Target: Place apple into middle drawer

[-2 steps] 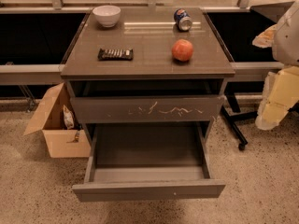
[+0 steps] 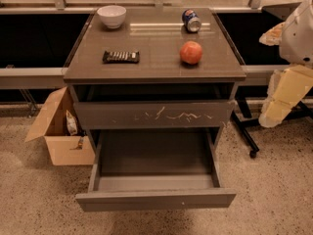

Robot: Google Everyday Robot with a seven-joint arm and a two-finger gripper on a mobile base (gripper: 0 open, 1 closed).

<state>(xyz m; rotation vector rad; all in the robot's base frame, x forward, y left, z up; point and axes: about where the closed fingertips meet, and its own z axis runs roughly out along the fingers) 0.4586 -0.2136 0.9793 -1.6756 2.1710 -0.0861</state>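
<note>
Well apart from the apple [image 2: 191, 52] on the glossy cabinet top [image 2: 161, 62], the jaws hang rightward over speckled floor [image 2: 274, 195], state unclear.

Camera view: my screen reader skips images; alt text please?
An apple sits atop the cabinet, above the open middle drawer; the gripper hangs right of the cabinet. A bowl, soda can and snack bar share the top.

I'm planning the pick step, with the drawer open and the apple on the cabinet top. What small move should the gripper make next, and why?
Probably bring the gripper left toward the apple, then down. It hangs beside the cabinet's right side, higher than the top and well apart from the apple, which sits untouched there. The middle drawer is already pulled out and looks empty.
</note>
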